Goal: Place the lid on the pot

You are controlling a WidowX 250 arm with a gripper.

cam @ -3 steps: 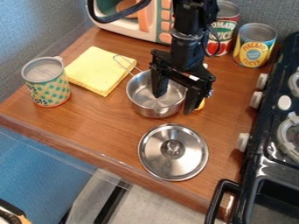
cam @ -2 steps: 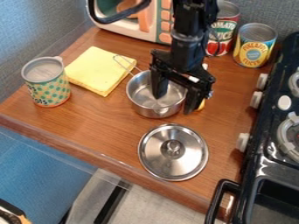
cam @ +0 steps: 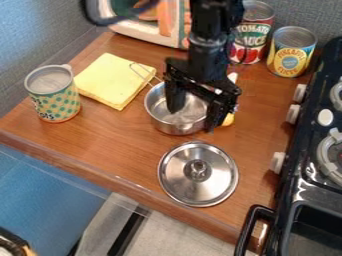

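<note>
1. A black gripper (cam: 194, 119), fingers parted, hangs over a steel pot (cam: 175, 126) on a wooden counter (cam: 120, 142).
2. The pot's lid (cam: 212, 184) lies knob up, just beside it, toward the counter's front edge.
3. A yellow cloth (cam: 107, 82) lies between the pot and a dotted can (cam: 59, 102), with a black stove (cam: 288, 177) at right.

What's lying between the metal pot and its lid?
Only a narrow strip of bare wooden counter separates the pot from the lid, in the camera view.
</note>
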